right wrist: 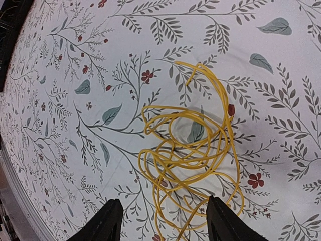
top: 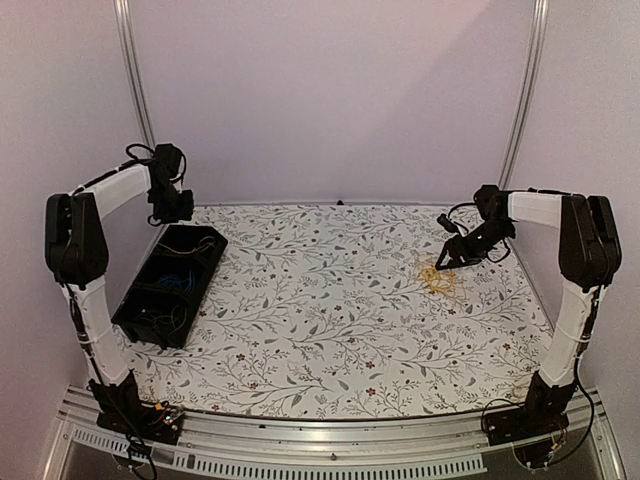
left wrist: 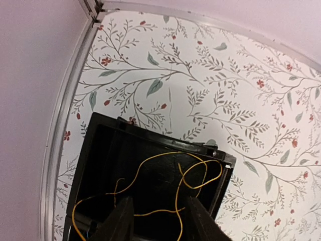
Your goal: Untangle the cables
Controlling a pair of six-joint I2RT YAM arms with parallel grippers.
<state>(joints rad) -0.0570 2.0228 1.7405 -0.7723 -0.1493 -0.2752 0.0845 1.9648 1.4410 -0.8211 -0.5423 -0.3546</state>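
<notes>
While hovering low over the right side of the floral tabletop [top: 330, 310], spreads the right hand [right wrist: 163, 218] wide with nothing gripped, probably so as to straddle the cables [right wrist: 180, 158] before pinching one strand. Shows those cables just beyond the fingertips: a loose yellow tangle of thread-thin loops, crossing again and again, lying flat, one free end curling off at the far side. Places the same tangle, seen from overhead, near the right edge and right beneath that hand. Moves the left hand [left wrist: 159, 216] quickly above a black bin [left wrist: 98, 150] at the left edge, fingers parted and empty, still opening. Reveals a loose yellow wire [left wrist: 170, 152] looping inside the bin, plus blue strands [top: 180, 281] from overhead; cannot tell whether knotted. Suggests the bin as the drop-off for freed strands.
</notes>
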